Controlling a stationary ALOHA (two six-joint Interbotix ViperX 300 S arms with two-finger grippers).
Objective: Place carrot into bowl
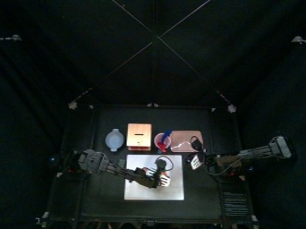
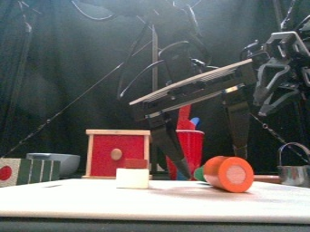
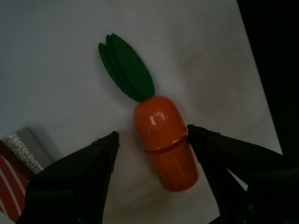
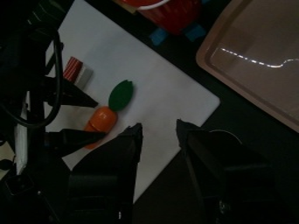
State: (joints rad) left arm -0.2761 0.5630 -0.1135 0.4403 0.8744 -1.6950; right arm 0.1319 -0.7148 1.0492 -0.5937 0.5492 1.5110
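The carrot (image 3: 163,144) is orange with green leaves (image 3: 126,66) and lies flat on a white mat (image 1: 138,162). My left gripper (image 3: 152,133) stands open over it, one jaw on each side of the orange body with only slight gaps. The front view shows the carrot (image 2: 227,173) low on the mat, between the black jaws of the left gripper (image 2: 208,163). The pale grey-blue bowl (image 1: 114,139) stands at the back left, apart from both grippers. My right gripper (image 4: 158,131) hangs open and holds nothing, to the right of the carrot (image 4: 105,118).
Behind the mat stand a red box (image 1: 141,135), a red cup holding a blue utensil (image 1: 163,140) and a tan board (image 1: 188,139). A small white-and-red block (image 2: 133,175) lies on the mat left of the carrot. The red cup (image 2: 189,141) stands further back.
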